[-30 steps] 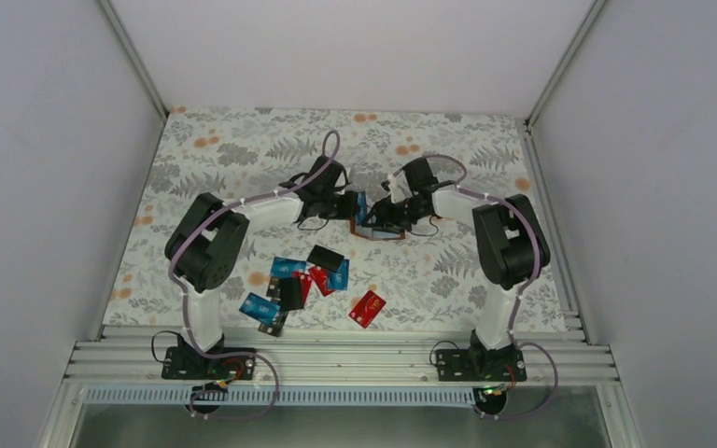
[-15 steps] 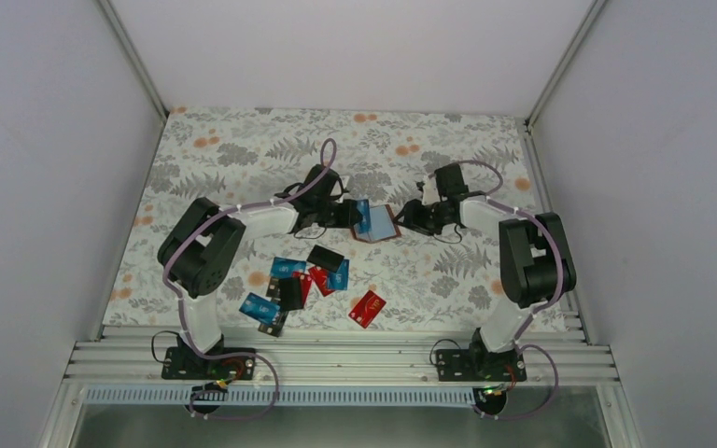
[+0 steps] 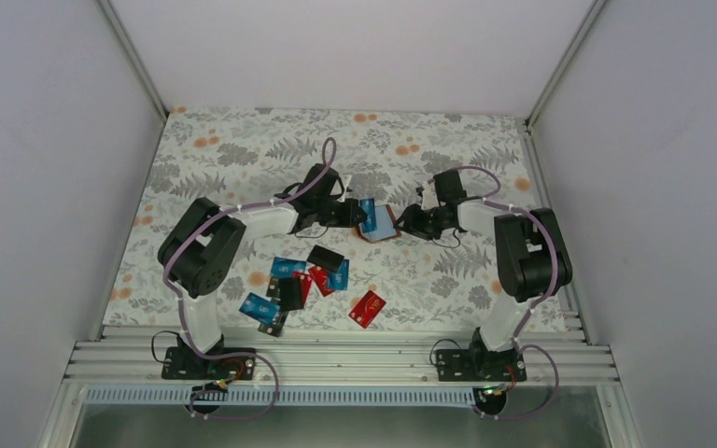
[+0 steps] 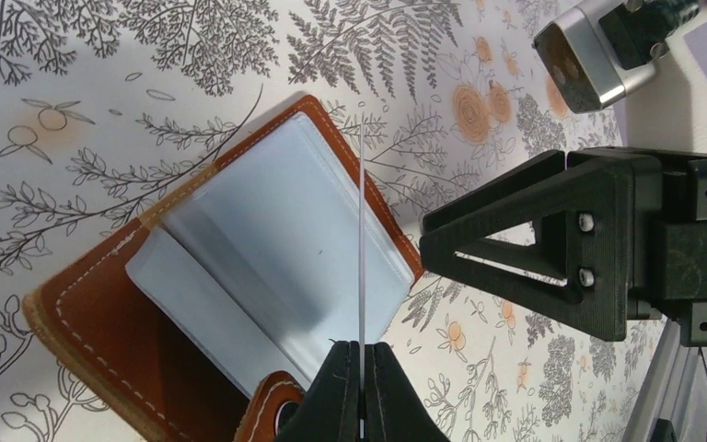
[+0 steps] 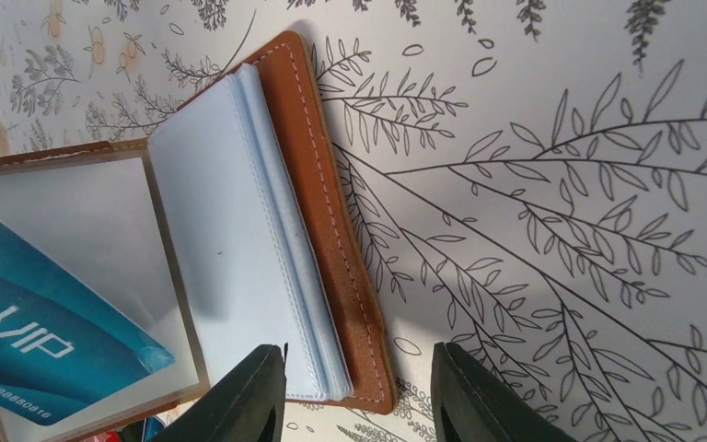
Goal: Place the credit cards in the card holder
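Left gripper (image 4: 361,354): I see its fingers clamped tight on the lower edge of a blue card (image 5: 46,341), which it holds on edge over the open holder.
Writing on the blue card: white letters "VIP", with a row of digits beneath that looks to be mostly 8s.
Card holder (image 4: 83,313): it lies open on the floral table cover (image 3: 243,159), mid-table between the two grippers. The outside is reddish-brown with pale stitching, and the clear greyish sleeves are fanned up.
Right gripper (image 3: 409,222): its fingers are partly apart and grip nothing. It is just beside the holder's right edge.
Loose cards (image 3: 303,275): a blue, red and black heap lies nearer the arm bases, well apart from the holder.
Red card (image 3: 367,308): it lies alone, right of the heap, and its print is too small to read.
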